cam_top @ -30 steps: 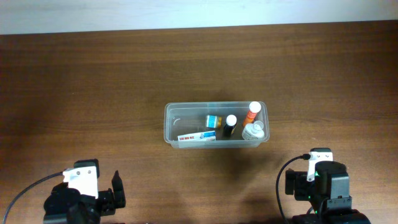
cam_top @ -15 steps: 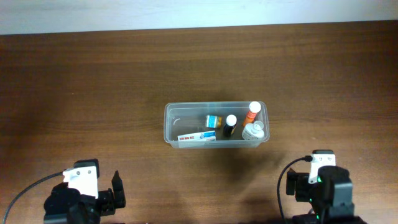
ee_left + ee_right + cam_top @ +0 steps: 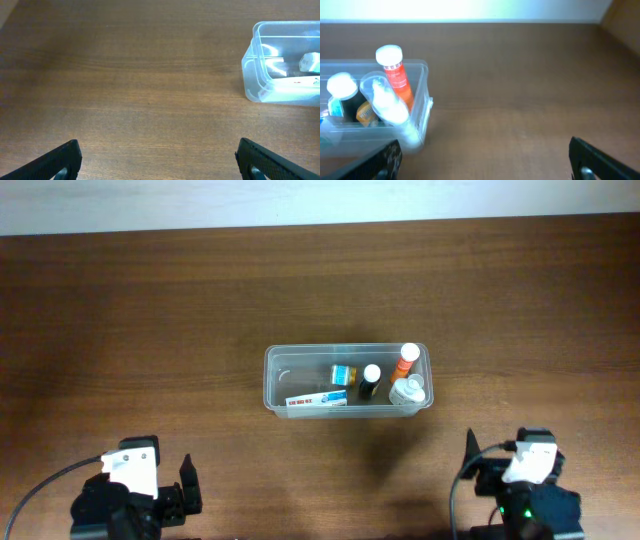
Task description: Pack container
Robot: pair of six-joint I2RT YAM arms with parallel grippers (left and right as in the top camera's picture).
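The clear plastic container [image 3: 283,367] stands at the table's middle. In it lie an orange bottle with a white cap [image 3: 404,361], a dark bottle with a white cap [image 3: 370,382], a clear white-capped bottle [image 3: 407,390], a small blue-and-orange jar [image 3: 344,373] and a flat box [image 3: 317,400]. The container's left end shows in the left wrist view [image 3: 252,75], its right end in the right wrist view [image 3: 422,107]. My left gripper [image 3: 157,162] is open and empty near the front left. My right gripper [image 3: 487,162] is open and empty near the front right.
The brown wooden table [image 3: 150,310] runs to a pale wall [image 3: 300,200] at the back. Both arm bases sit at the front edge, left [image 3: 125,495] and right [image 3: 525,495].
My right arm has risen a little and its gripper has turned. The left arm and the container have not moved.
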